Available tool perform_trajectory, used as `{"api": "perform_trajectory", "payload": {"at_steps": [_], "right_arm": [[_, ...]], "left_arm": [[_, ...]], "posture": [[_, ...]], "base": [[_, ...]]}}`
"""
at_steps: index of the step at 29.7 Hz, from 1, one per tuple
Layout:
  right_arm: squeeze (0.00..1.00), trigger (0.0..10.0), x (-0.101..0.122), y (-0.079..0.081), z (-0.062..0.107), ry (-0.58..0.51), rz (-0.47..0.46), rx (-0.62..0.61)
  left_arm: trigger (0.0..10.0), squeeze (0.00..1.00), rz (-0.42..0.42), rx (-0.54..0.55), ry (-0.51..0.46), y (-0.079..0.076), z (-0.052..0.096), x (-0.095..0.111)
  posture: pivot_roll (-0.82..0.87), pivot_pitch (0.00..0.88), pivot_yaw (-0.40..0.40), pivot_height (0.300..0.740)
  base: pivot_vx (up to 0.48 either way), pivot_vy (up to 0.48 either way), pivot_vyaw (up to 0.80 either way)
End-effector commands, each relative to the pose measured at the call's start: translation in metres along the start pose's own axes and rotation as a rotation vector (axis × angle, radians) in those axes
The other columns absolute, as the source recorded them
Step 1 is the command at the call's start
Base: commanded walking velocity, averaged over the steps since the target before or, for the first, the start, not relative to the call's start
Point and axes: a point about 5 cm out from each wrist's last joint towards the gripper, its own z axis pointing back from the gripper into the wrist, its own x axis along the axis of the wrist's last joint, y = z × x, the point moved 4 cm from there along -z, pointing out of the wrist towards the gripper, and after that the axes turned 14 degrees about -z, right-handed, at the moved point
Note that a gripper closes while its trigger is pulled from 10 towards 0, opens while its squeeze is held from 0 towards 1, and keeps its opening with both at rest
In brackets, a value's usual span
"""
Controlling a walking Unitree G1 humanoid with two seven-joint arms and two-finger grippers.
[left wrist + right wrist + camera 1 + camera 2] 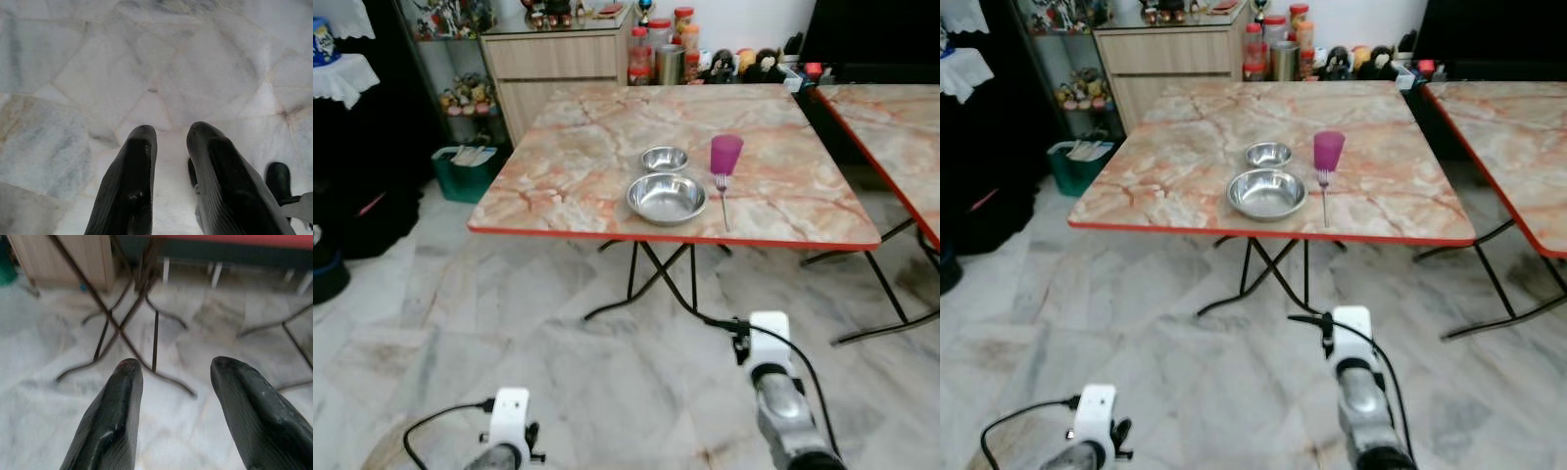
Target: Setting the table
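Square marble-pattern folding table with a red edge (pixel 558 191), dishes set near its front edge, both arms low over the pale marble floor (pixel 431 323).

Head views: a large round steel bowl (pixel 666 198) sits near the front edge, a smaller steel bowl (pixel 664 158) just behind it, a translucent purple plastic cup (pixel 725 154) standing upright to their right, and a metal fork (pixel 722 196) lying right of the big bowl, tines toward the cup. There's a wooden cabinet (pixel 553 69) at the far wall, red-lidded jars (pixel 641 49) beside it with labels too small to read, and a green bin (pixel 465 171) far left. Left wrist view: left gripper (pixel 168 134) points down at floor tiles, fingers slightly apart, holding nothing. Right wrist view: right gripper (pixel 176 369) faces the table's black crossed legs (pixel 122 328), fingers spread wide, empty.
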Motion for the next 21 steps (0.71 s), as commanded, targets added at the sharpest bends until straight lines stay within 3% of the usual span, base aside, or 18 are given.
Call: {"api": "perform_trajectory", "payload": {"at_steps": [1, 7, 14, 21], "right_arm": [[0.0, 10.0, -0.037, -0.024, 0.013, 0.154, -0.022, -0.08], [0.0, 10.0, -0.077, -0.033, 0.033, 0.317, -0.038, -0.099], [0.0, 10.0, -0.11, -0.031, 0.055, 0.458, -0.065, -0.1], [0.0, 10.0, -0.118, -0.023, 0.06, 0.492, -0.078, -0.079]], "left_arm": [[10.0, 0.0, 0.004, -0.005, 0.001, -0.001, 0.0, 0.0], [10.0, 0.0, -0.004, -0.011, 0.009, -0.001, 0.0, -0.002], [10.0, 0.0, -0.017, -0.014, 0.009, 0.0, 0.0, -0.002], [10.0, 0.0, -0.024, -0.022, 0.01, -0.002, 0.0, -0.002]], "posture": [[-0.01, 0.0, 0.066, 0.74], [-0.01, 0.0, 0.076, 0.74], [0.0, 0.0, 0.08, 0.74], [0.0, 0.0, 0.081, 0.74]], "base": [[0.0, 0.0, 0.0], [0.0, 0.0, 0.0], [0.309, 0.0, 0.0], [0.378, 0.0, 0.0]]}}
